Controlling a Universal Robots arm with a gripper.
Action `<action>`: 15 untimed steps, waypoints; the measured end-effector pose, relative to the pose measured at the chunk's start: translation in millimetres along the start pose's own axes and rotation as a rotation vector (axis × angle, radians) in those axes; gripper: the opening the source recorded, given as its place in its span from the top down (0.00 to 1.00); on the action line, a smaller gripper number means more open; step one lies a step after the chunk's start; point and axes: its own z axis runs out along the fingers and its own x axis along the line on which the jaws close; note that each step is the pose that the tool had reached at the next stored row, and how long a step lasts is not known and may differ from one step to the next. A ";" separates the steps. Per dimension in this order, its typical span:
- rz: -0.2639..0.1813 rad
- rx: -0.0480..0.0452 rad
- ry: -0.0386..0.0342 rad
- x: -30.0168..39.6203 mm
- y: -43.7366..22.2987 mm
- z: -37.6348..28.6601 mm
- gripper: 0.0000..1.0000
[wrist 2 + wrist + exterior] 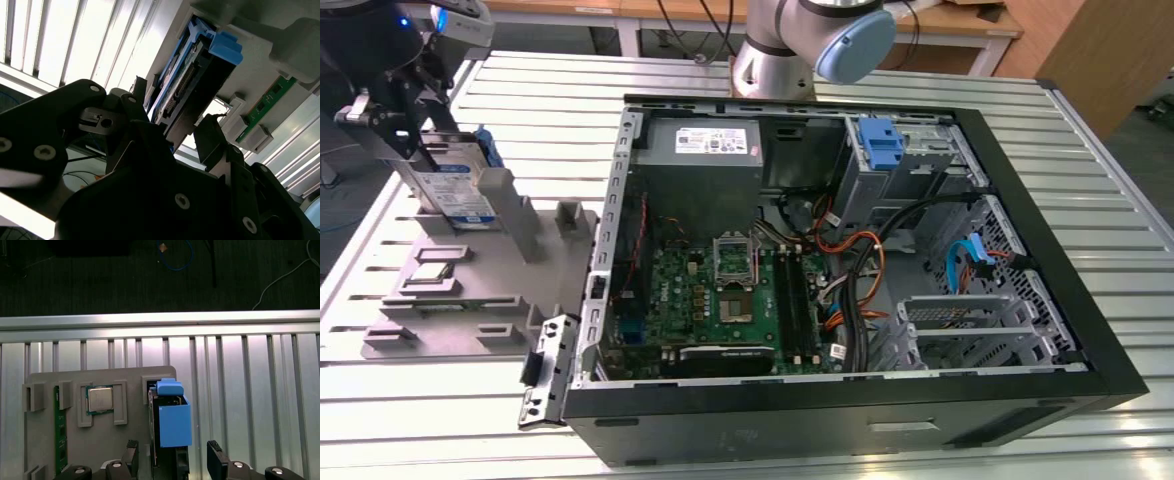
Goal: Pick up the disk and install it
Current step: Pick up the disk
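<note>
under the black hand [424, 148], upright silver disk [458, 192].

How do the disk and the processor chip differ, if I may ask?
The disk stands on edge; the processor chip lies flat. The disk is larger, with blue rails; the chip has a silver top. The open gripper straddles the disk, not the chip. Both sit in the grey holder.

The pincer [172, 110] straddles the disk [186, 82], fingers [210, 142] seemingly just clear of it.
</note>
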 end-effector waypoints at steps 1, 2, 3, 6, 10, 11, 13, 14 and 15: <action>0.000 0.0000 0.0000 0.0 0.0 0.0 0.35; 0.000 0.0000 0.0000 0.0 0.0 0.0 0.35; 0.000 0.0000 0.0000 0.0 0.0 0.0 0.35; 0.000 0.0000 0.0000 0.0 0.0 0.0 0.44; 0.000 0.0000 0.0000 0.0 0.0 0.0 0.45; 0.000 0.0000 0.0000 0.0 0.0 0.0 0.45; 0.000 0.0000 0.0000 0.0 0.0 0.0 0.51; 0.000 0.0000 0.0000 0.0 0.0 0.0 0.58; 0.000 0.0000 0.0000 0.0 0.0 0.0 0.58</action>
